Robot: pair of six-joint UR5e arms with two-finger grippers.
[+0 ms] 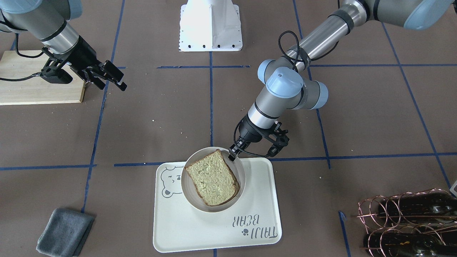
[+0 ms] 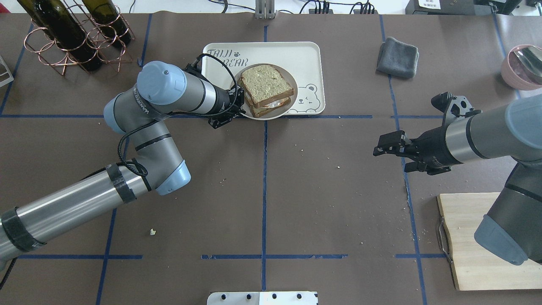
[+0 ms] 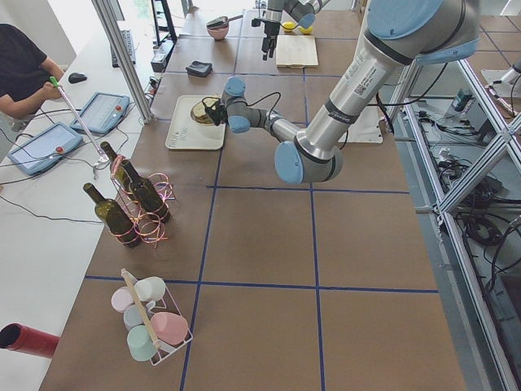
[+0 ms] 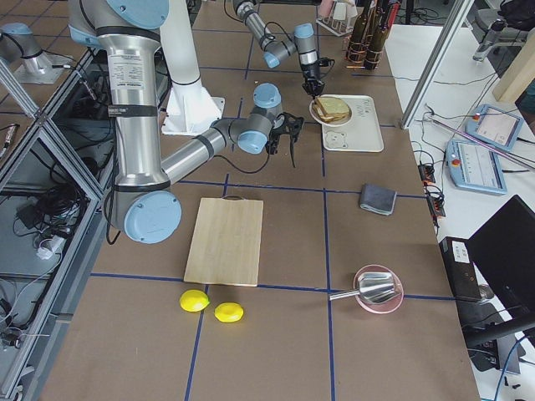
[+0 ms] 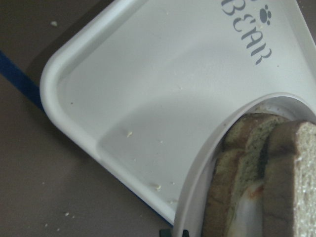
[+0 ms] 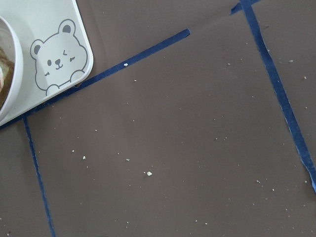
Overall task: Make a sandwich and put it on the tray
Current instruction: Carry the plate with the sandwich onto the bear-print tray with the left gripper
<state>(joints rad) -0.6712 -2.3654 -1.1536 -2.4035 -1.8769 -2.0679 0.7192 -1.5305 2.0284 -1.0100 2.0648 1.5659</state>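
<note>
The sandwich (image 1: 213, 177), two greenish-tan slices with white egg between them (image 2: 275, 103), lies on a small round white plate (image 1: 189, 194). The plate is held just above the cream tray (image 1: 200, 228) and overhangs the tray's edge on the robot's side. My left gripper (image 1: 234, 153) is shut on the plate's rim; the left wrist view shows the rim (image 5: 207, 163) running down to the fingertips, with the sandwich (image 5: 256, 187) beside it. My right gripper (image 2: 381, 146) is open and empty, above the bare table well away from the tray (image 2: 305, 59).
A wooden cutting board (image 2: 478, 241) lies under my right arm. A grey cloth (image 2: 398, 51) lies right of the tray. A copper rack with dark bottles (image 2: 72, 34) stands far left. A pink bowl (image 2: 523, 65) is at the far right. Two lemons (image 4: 194, 301) lie beyond the board.
</note>
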